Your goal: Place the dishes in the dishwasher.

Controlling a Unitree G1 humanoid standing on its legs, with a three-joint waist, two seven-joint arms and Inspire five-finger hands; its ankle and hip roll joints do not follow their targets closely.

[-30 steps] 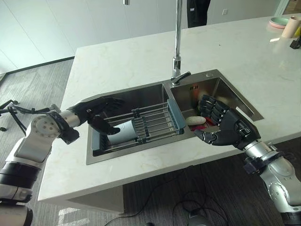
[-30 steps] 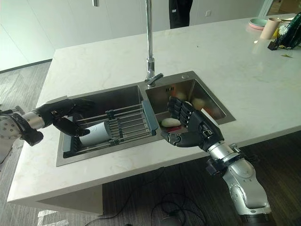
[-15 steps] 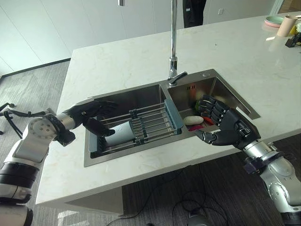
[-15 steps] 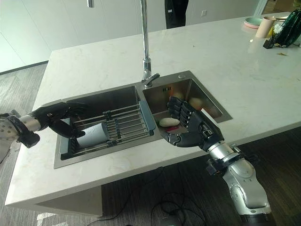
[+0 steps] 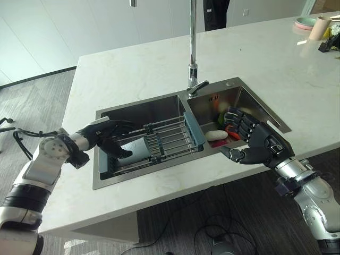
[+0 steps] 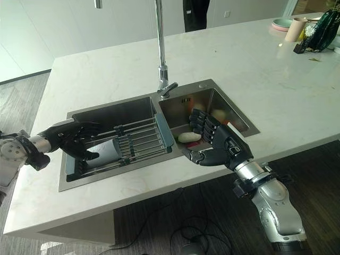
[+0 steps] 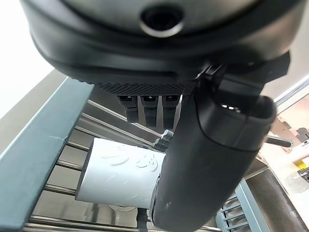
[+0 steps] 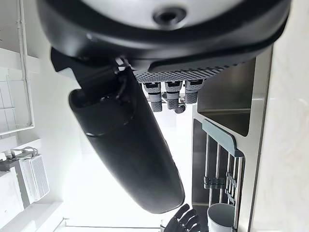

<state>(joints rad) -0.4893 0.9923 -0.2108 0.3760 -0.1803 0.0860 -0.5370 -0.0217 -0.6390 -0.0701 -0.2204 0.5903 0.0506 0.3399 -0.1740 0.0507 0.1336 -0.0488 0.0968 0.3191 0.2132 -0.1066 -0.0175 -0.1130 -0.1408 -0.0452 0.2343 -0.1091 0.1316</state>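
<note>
Nearest you, the right hand (image 5: 258, 144) hovers over the front edge of the sink's right basin (image 5: 249, 106), fingers spread and held straight, thumb out, holding nothing. Just beyond its fingertips a pale oval object (image 5: 216, 135) lies in that basin with some red and green items you cannot make out. Your left hand (image 5: 104, 136) reaches over the left basin, fingers extended and apart, thumb resting just above a pale grey cup (image 7: 120, 175) without closing on it. The cup lies on its side in the grey-blue drying rack (image 5: 170, 137) spanning that basin. Behind the sink stands a tall tap (image 5: 192, 48) on the white marble counter (image 5: 138, 69). At the far corner sit a pink plate (image 5: 305, 22) and a beige cup (image 5: 317, 28).
</note>
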